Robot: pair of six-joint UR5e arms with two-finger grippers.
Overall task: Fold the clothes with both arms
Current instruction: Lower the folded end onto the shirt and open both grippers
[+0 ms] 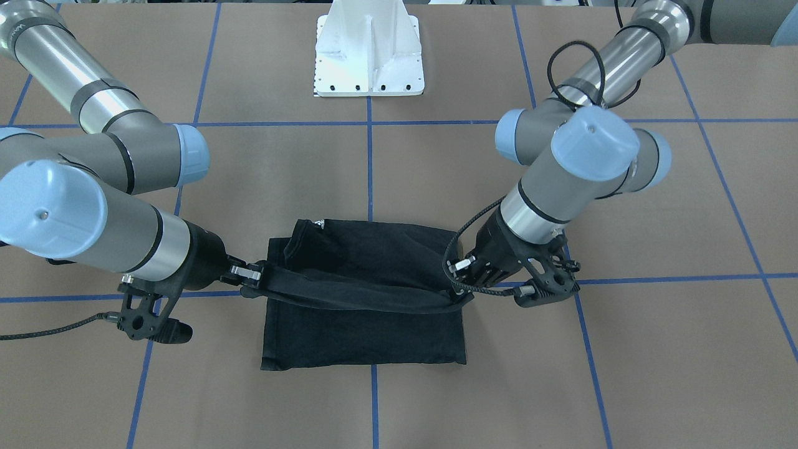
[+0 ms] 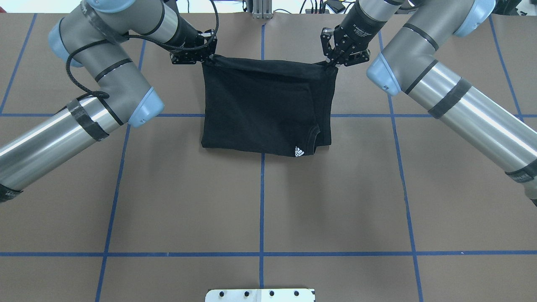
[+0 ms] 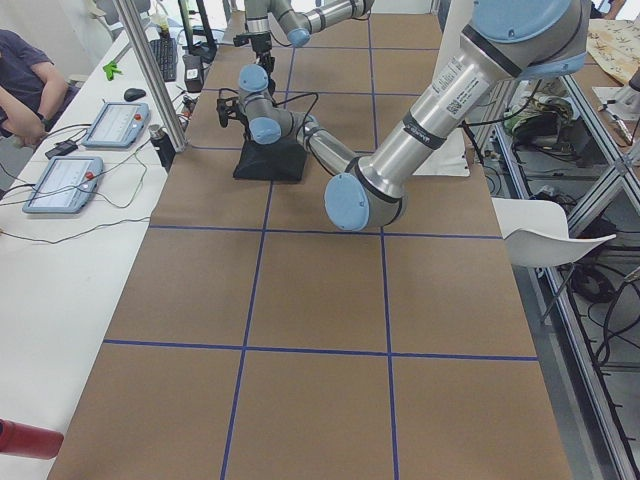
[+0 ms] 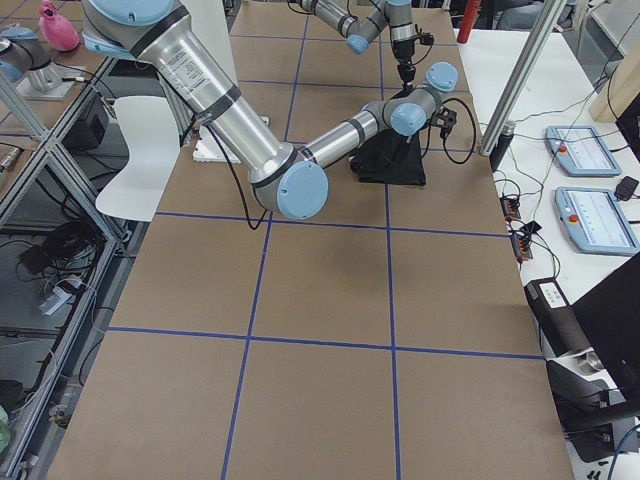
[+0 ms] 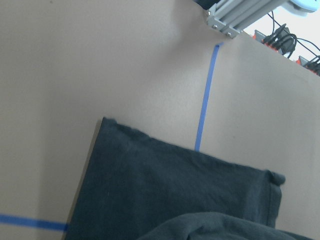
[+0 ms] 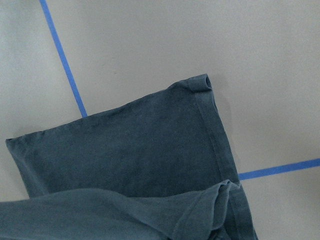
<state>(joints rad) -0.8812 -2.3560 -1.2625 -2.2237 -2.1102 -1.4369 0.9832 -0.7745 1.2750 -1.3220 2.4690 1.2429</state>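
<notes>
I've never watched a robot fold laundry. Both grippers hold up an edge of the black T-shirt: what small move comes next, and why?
Probably carry that edge away from the robot and lower it: the left gripper and right gripper pinch the black T-shirt by a raised edge, and a flat layer beyond lies uncovered.

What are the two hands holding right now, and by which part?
Both hold the black T-shirt: left hand and right hand each pinch one end of its raised far edge.

one black t-shirt [image 2: 260, 109], two arms [image 2: 113, 84] [image 2: 453, 100], one white pedestal [image 1: 371, 50], two tablets [image 3: 115, 125] [image 3: 62, 183].
</notes>
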